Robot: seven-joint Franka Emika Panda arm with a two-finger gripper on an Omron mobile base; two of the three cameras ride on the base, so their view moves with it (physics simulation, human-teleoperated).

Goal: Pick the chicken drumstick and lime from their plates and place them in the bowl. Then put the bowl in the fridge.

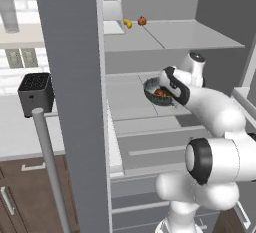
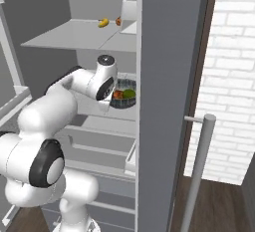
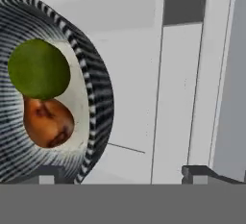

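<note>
The bowl (image 1: 156,95) sits on a pale grey middle shelf (image 1: 131,103) inside the open fridge (image 2: 164,76), towards the shelf's front. In it lie the lime (image 3: 38,68) and the chicken drumstick (image 3: 48,122), touching. On the upper shelf (image 1: 185,34), near its back edge, rest a small yellow fruit (image 1: 128,23) and a small orange-red fruit (image 1: 142,21), just beside each other.

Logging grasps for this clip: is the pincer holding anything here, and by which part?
Nothing is held. The pincer is open beside the bowl, whose rim lies by one fingertip, not between both. The bowl sits on a fridge shelf.
</note>
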